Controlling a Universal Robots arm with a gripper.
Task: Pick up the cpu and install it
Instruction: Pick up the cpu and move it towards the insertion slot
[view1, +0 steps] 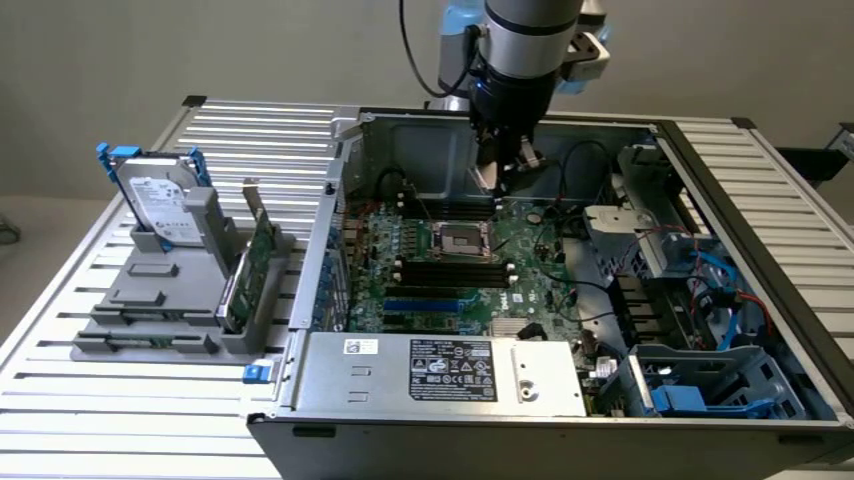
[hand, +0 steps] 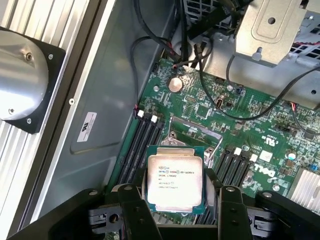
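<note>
One cpu (hand: 175, 182), clamped by two opposite edges in the claw (hand: 177, 202), hangs clear above the motherboard (view1: 441, 290), at twelve o'clock from the one socket (view1: 463, 240) in the exterior view; the case walls (view1: 414, 150) stand well apart.

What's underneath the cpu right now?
The cpu, gripped by the hand, hangs above the green circuit board, with an edge of the metal socket frame showing past it. The chip itself covers whatever lies straight beneath.
</note>
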